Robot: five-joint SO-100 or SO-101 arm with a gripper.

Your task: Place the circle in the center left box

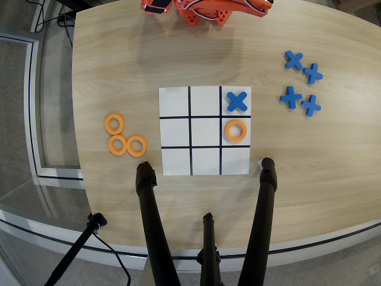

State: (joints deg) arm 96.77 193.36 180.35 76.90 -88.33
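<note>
The circle (236,131) lies inside the center right box (236,121), under the blue cross (237,101), so placement looks done; the pincer's state cannot be told.

Orange circle (236,131) on a white center right box (236,120) outlined by black grid lines; blue cross (237,101); pale wood-grain worktop (119,71); orange arm (208,9).
</note>
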